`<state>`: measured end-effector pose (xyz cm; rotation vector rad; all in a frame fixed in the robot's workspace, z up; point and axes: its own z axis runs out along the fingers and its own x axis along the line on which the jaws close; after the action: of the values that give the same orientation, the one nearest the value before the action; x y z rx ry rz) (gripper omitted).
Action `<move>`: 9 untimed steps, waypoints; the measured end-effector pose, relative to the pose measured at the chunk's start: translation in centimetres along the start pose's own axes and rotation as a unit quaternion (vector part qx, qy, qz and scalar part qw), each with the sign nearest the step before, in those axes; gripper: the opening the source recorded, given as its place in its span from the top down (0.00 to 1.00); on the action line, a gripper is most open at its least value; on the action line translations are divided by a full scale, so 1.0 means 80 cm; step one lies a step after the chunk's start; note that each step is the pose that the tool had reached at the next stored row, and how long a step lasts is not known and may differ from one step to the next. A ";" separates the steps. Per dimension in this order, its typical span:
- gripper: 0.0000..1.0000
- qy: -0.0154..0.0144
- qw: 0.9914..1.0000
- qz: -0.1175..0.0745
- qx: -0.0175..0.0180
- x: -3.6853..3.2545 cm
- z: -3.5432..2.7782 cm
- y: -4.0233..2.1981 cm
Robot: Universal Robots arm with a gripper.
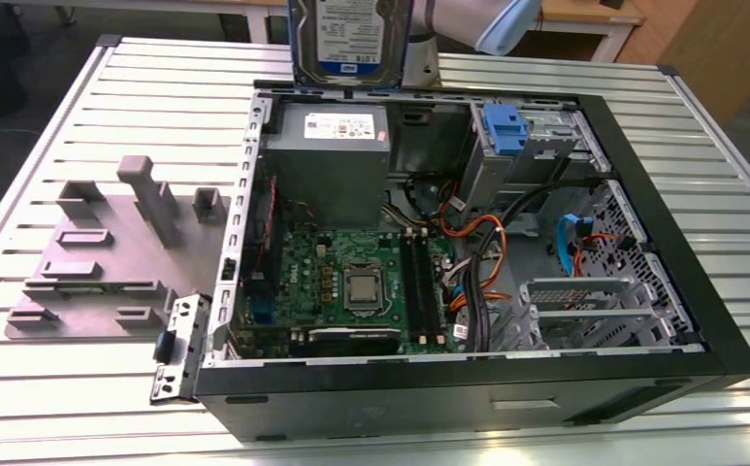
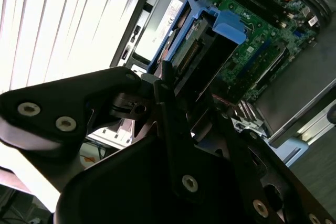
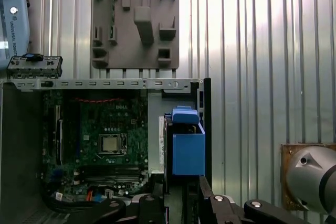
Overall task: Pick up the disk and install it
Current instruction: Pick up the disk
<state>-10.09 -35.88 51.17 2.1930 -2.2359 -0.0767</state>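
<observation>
We hold the disk (image 1: 346, 39) above the open case (image 1: 388, 398), the gripper (image 3: 181, 192) jaws clamped on it. Installing calls for lining its rails up squarely.

Claw (image 3: 181, 203) clamps the disk (image 3: 188, 153), seen edge-on with its blue rail toward the camera. Past it sits the open computer case (image 3: 105, 83), motherboard (image 3: 100, 140) exposed. A grey fixture plate (image 3: 135, 22) lies on the ribbed bench (image 3: 252, 51) just beside the case. The arm joint (image 3: 310, 182) is near the claw.
</observation>
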 end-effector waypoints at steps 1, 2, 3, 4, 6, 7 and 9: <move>0.65 0.000 1.000 0.000 0.000 0.0000 0.0000 -0.0022; 0.65 0.000 1.000 0.000 0.000 -0.0001 0.0000 -0.0047; 0.65 0.000 1.000 0.000 0.000 -0.0001 0.0000 -0.0072; 0.65 0.000 1.000 0.000 0.000 -0.0002 0.0000 -0.0095; 0.65 0.000 1.000 0.000 0.000 -0.0003 0.0000 -0.0141; 0.65 0.000 1.000 0.000 0.000 -0.0003 0.0000 -0.0164; 0.65 0.000 1.000 0.000 0.000 -0.0004 0.0000 -0.0211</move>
<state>-8.41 -35.88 51.11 2.1930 -2.2358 -0.0767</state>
